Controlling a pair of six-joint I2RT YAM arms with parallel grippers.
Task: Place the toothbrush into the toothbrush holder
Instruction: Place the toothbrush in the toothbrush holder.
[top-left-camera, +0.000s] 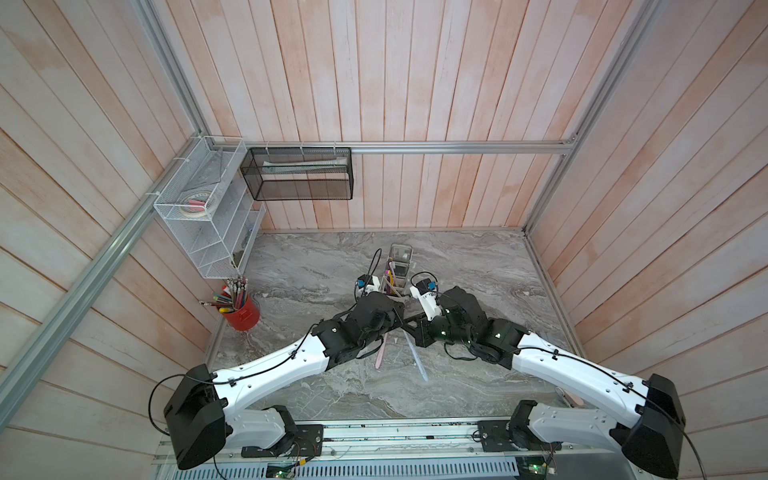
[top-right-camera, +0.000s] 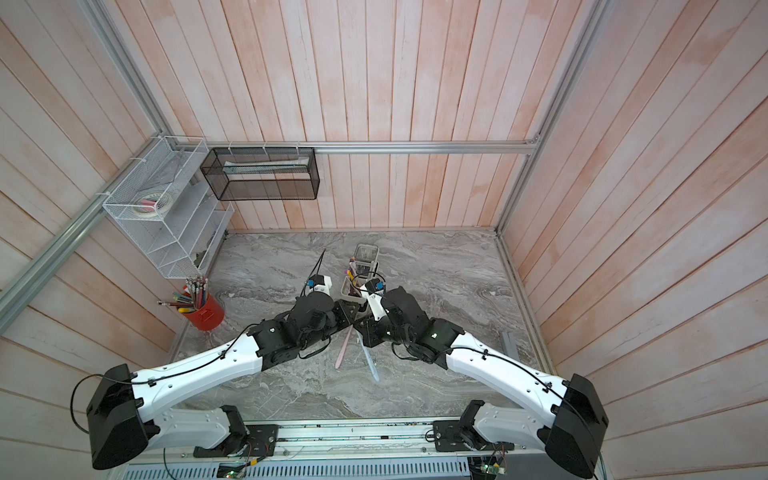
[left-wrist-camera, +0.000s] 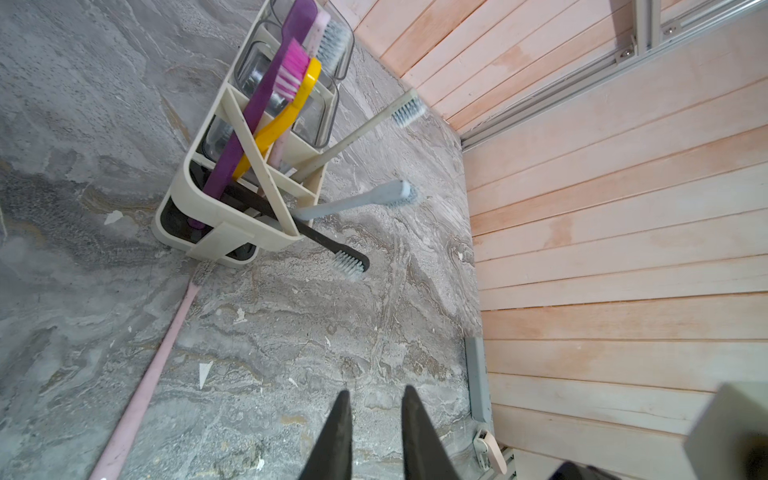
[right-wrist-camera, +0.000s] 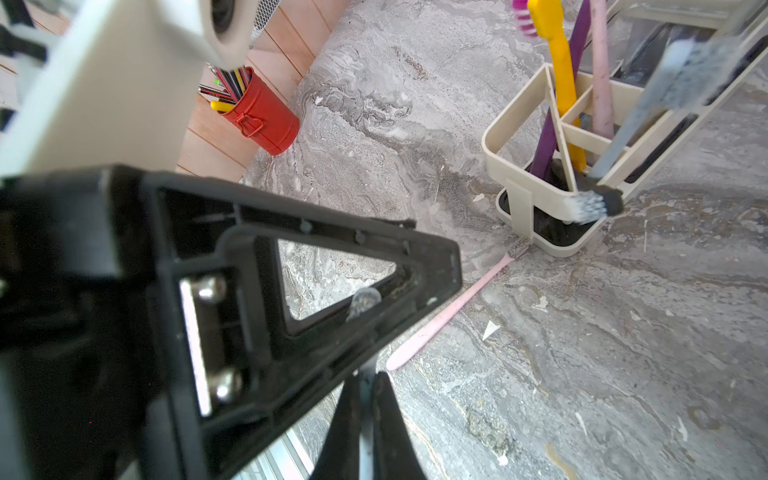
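Note:
The cream toothbrush holder stands upright mid-table. My right gripper is shut on the handle of a light blue toothbrush, held well above the table a little in front of the holder. Its head shows through the frame of the left finger, which crosses just above it. My left gripper is open with a narrow gap and nothing between its fingers. It points at bare table in front of the holder. In both top views both grippers are in sight.
Several toothbrushes lean out of the holder, among them purple and yellow. A pink toothbrush lies flat, its head touching the holder's base. A red pen cup stands left, under a white wire rack.

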